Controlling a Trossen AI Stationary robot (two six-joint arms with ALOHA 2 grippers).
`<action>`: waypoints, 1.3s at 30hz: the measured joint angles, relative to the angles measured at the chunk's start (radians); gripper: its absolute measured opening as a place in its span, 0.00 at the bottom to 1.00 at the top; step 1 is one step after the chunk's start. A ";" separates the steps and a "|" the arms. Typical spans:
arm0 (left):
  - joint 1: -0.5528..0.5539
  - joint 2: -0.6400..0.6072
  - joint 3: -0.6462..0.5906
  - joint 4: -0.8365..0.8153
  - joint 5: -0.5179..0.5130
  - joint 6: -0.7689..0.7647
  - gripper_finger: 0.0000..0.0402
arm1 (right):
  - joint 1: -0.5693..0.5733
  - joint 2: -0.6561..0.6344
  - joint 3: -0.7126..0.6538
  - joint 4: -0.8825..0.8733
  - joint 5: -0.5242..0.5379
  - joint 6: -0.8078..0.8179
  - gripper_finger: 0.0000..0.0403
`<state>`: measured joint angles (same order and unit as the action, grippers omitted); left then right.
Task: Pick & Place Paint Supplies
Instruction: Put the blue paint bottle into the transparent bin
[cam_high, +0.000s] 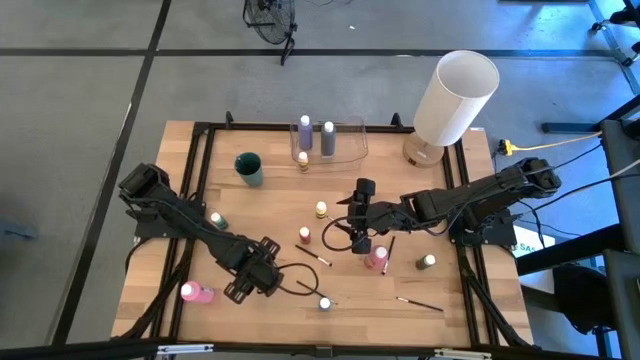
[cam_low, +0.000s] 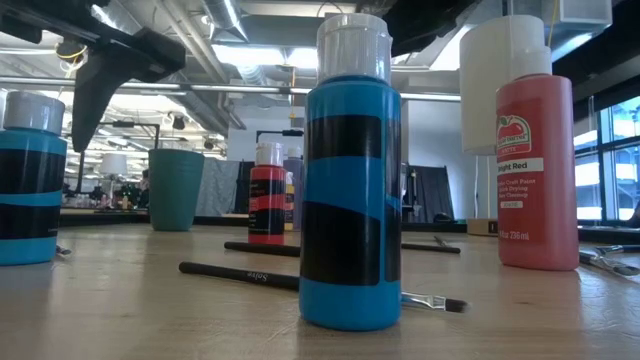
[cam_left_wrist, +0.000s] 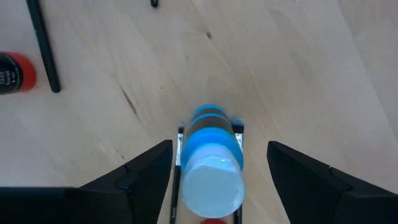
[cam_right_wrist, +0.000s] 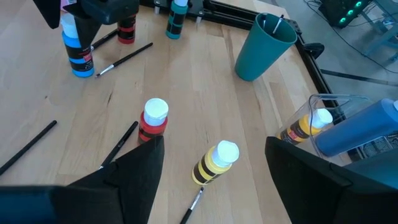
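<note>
Here the blue paint bottle (cam_left_wrist: 211, 158) stands upright on the table (cam_high: 190, 200) near its front edge, between the wide-open jaws of the left gripper (cam_left_wrist: 214, 171) (no contact visible). The right gripper (cam_right_wrist: 211, 168), jaws also wide, hovers over the yellow bottle (cam_right_wrist: 214, 162) and red bottle (cam_right_wrist: 152, 121).

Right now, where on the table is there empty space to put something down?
Bare wood lies between the teal cup and the left arm, and along the near edge past the long brush. The middle is crowded with bottles, brushes and both grippers.

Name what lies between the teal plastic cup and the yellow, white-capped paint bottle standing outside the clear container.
Nothing: the high view shows bare wooden table between teal cup and yellow bottle.
</note>
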<state>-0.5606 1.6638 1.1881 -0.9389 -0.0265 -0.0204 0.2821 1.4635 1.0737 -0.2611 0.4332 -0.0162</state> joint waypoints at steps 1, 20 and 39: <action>0.000 0.000 0.000 0.000 0.000 0.000 0.62 | 0.000 0.000 0.000 0.000 0.000 0.000 0.71; 0.000 0.000 -0.024 0.004 0.007 -0.002 0.47 | 0.000 0.000 0.000 0.000 0.000 0.000 0.70; 0.020 -0.009 -0.045 0.004 0.025 0.010 0.37 | -0.002 0.000 0.000 0.004 0.003 -0.011 0.70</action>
<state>-0.5407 1.6551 1.1435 -0.9345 -0.0019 -0.0101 0.2806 1.4639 1.0733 -0.2572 0.4366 -0.0277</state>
